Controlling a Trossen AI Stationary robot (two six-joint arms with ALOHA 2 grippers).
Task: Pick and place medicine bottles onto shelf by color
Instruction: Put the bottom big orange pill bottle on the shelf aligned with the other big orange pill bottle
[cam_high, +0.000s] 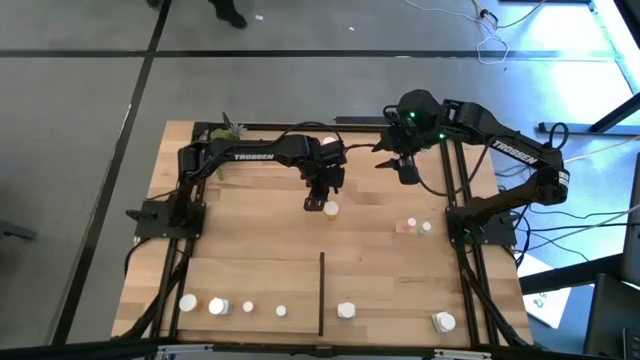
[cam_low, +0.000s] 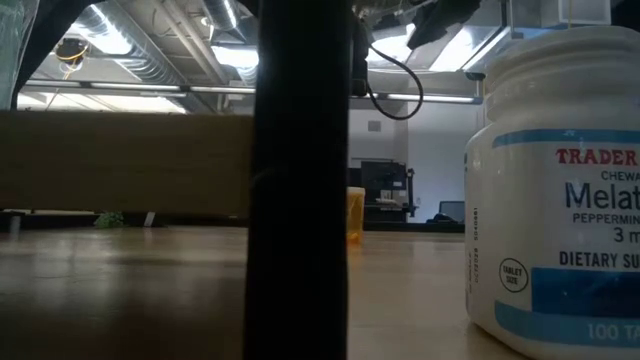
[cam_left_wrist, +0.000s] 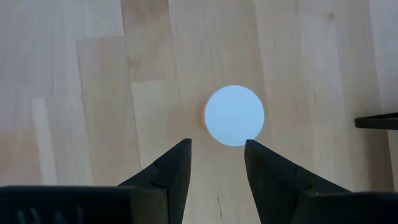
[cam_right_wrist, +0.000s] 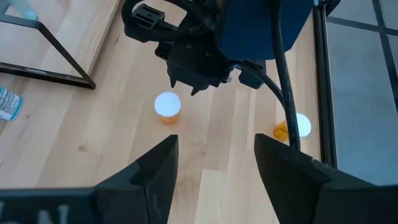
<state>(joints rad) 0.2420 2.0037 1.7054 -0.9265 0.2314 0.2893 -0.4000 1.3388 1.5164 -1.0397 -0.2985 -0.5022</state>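
An orange medicine bottle with a white cap (cam_high: 331, 209) stands upright on the light-wood table top, near its middle. My left gripper (cam_high: 317, 200) hangs just above it, pointing steeply down. In the left wrist view its fingers (cam_left_wrist: 217, 163) are open, with the cap (cam_left_wrist: 234, 116) just beyond their tips and untouched. My right gripper (cam_high: 405, 166) is held high over the far right of the table top, open and holding nothing (cam_right_wrist: 214, 168). From there it looks at the left gripper (cam_right_wrist: 198, 73) and the same bottle (cam_right_wrist: 168, 107).
Two small bottles (cam_high: 408, 226) (cam_high: 426, 227) stand at the right. Several more line the near edge (cam_high: 218, 306) (cam_high: 346, 311) (cam_high: 443, 322), split by the black divider strip (cam_high: 321, 292). A big white bottle (cam_low: 560, 200) fills the right side of the low view. A green plant (cam_high: 228, 128) sits far left.
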